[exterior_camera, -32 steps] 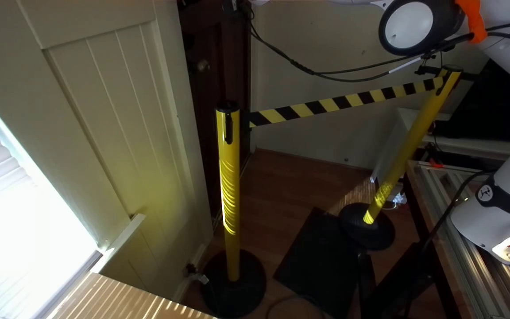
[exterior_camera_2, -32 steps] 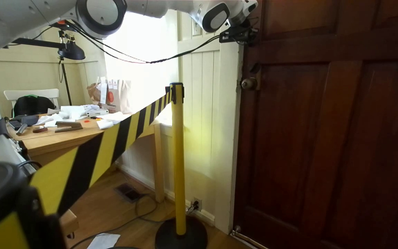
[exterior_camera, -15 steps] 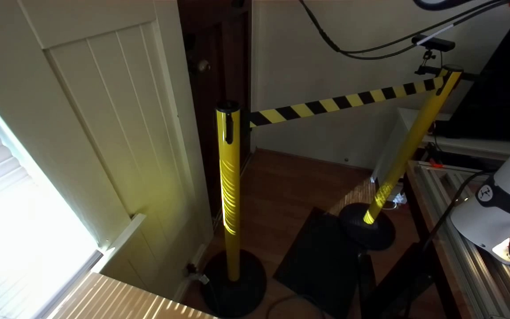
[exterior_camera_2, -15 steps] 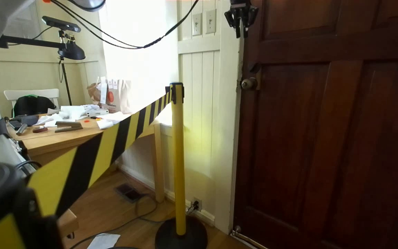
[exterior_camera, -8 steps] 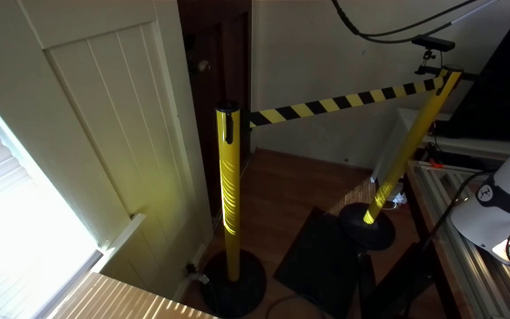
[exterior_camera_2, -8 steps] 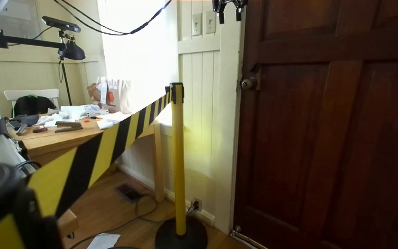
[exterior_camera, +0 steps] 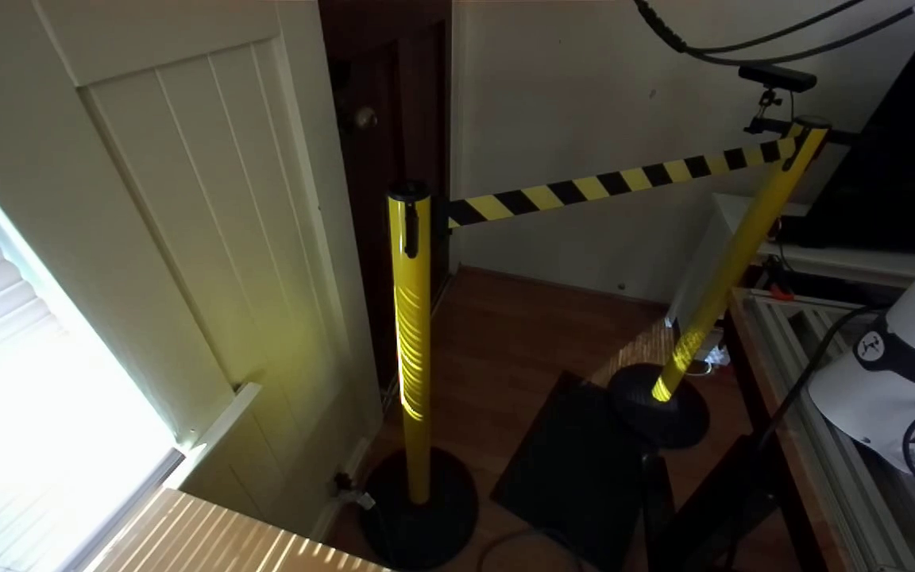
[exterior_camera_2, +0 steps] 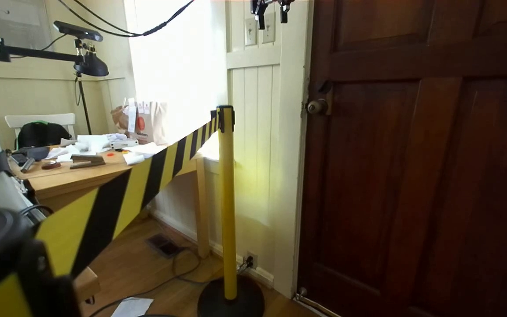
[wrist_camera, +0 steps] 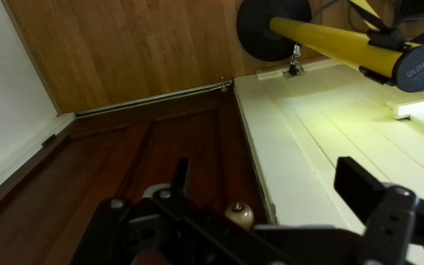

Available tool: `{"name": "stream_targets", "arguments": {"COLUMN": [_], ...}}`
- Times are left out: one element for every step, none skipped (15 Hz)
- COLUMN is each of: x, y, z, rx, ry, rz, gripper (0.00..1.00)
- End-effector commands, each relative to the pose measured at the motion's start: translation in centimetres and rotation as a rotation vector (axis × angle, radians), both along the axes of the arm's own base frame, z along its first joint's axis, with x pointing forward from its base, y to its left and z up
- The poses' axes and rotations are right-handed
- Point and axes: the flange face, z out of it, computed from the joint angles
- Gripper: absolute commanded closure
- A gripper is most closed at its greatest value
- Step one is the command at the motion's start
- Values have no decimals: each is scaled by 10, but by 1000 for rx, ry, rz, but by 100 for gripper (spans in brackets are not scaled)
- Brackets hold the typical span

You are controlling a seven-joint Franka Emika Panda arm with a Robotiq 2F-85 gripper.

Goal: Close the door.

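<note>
Two fingers (wrist_camera: 357, 187) spread wide and gripping nothing, the end effector (exterior_camera_2: 272, 21) hangs left of and above the knob (exterior_camera_2: 317, 106) of the tall brown door (exterior_camera_2: 394, 176) in an exterior view; the door, long axis upright, appears closed in its frame (exterior_camera_2: 293, 154). A paper bag (exterior_camera_2: 154, 125), contents hidden, apparently sits on the worktop (exterior_camera_2: 60, 178).

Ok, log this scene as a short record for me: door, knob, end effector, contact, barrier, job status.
door: dark brown; looks shut, knob-side edge along the frame; can't tell if latched
knob: on the door, not gripped
end effector: jaws apart, nothing held; at the top of an exterior view, in front of the light switches
contact: none seen between end effector and door
barrier: two yellow posts, striped belt stretched between them
job status: probably done, judging by the door's edge
</note>
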Motion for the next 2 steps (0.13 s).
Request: {"name": "stream_targets", "arguments": {"x": [-2, -3], "y": [-1, -2], "z": [-1, -2], "rx": [2, 4], "ry": [2, 4], "rz": [-2, -4], "gripper": [0, 0]}}
